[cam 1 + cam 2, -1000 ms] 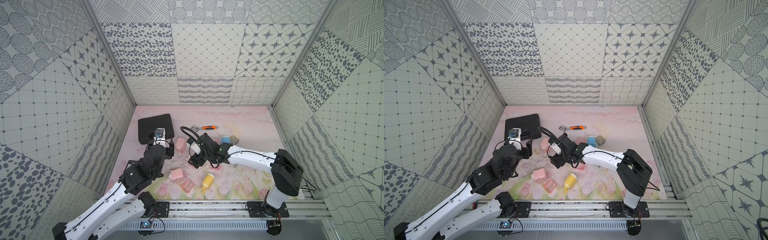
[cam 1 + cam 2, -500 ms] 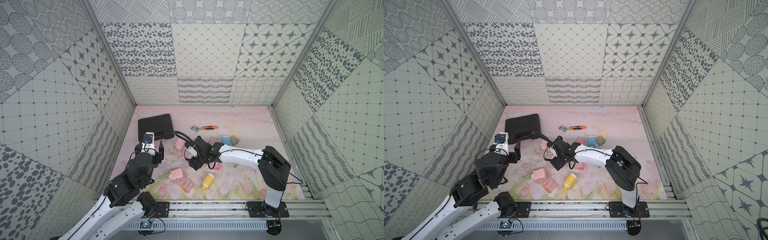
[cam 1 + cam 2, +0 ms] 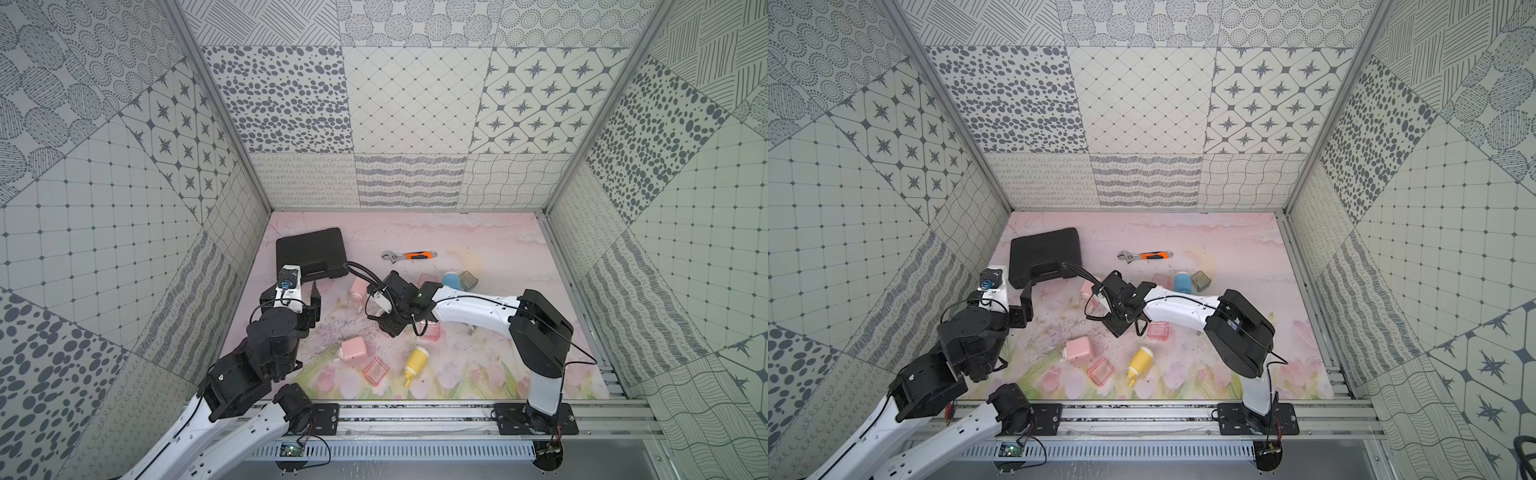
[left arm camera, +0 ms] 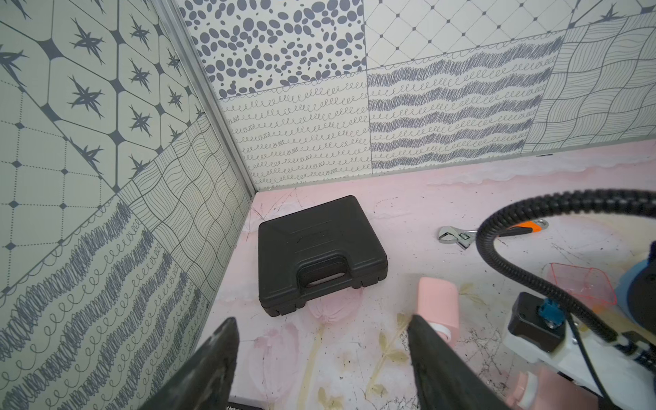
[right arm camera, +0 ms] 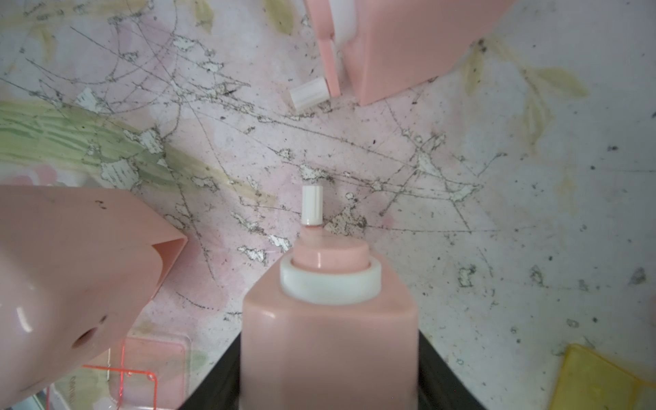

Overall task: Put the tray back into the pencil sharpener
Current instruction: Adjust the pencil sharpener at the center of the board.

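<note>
Right gripper clamps one pink sharpener; two more sharpeners, three pink trays near its jaws. Left gripper: jaws apart.

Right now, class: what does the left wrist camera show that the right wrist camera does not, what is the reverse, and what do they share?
Left wrist only: the black case, the orange-handled wrench, the patterned walls, and the left fingers, spread with nothing between them. Right wrist only: the right fingers against a pink sharpener, its crank knob pointing away, and a yellow sharpener, only its corner. Both: the scratched floral mat, a loose pink sharpener and a clear red-edged tray; whether these are the same items, I cannot tell.
</note>
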